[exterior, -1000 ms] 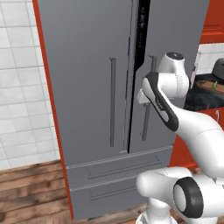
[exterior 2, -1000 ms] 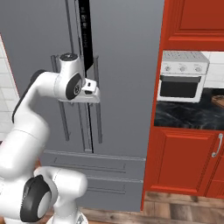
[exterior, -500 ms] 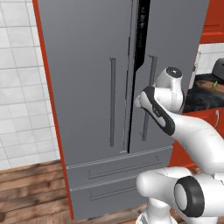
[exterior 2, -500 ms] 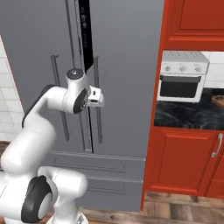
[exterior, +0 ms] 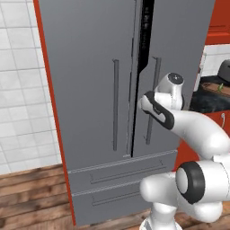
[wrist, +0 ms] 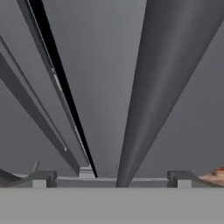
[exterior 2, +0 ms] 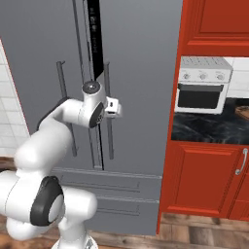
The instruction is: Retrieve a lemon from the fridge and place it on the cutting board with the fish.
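The grey fridge stands ahead, and its right door is shut, with a thin black control panel near the top. My gripper is open at the right door's bar handle, about halfway up. In the hand view that handle runs between my fingertips, and the gripper straddles it without closing. The lemon is hidden inside the fridge. Far right on the dark counter lies the brown cutting board with the small green fish on it.
The left door's handle is beside the seam between the doors. Two fridge drawers sit below. A white toaster oven stands on the dark counter over red cabinets. White tiled wall lies left of the fridge.
My hand has dropped lower and moved in toward the right door handle, and the arm has folded down. The jaws stayed open. The fridge door has not moved.
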Available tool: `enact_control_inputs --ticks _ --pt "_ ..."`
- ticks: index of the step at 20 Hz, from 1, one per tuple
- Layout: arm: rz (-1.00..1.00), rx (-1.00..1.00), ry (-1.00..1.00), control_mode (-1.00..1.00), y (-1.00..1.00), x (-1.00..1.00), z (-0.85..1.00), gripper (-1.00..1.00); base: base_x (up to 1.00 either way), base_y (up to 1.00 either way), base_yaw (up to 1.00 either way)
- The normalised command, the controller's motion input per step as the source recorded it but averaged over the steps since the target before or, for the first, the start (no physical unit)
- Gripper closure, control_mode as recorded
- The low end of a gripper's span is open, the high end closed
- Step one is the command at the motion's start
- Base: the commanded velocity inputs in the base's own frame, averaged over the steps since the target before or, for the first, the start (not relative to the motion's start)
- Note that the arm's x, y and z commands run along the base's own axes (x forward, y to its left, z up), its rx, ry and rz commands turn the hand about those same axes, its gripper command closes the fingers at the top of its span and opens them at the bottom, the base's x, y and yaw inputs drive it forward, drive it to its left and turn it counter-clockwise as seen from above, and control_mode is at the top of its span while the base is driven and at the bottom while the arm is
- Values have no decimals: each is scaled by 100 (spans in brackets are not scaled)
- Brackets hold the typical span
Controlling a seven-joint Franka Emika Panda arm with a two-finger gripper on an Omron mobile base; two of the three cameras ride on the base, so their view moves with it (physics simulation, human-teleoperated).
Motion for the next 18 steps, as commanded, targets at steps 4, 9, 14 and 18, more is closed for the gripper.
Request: enact_control_inputs --ticks 4,9,14,18 --pt "-1 -1 4 -100 -4 25 0 -100 0 0 0" --pt "0 0 0 -100 -1 24 -6 -100 0 0 0" --pt "0 0 -4 -100 -5 36 -21 -100 0 0 0" --pt "0 -1 -13 -100 -8 29 -30 -100 0 0 0"
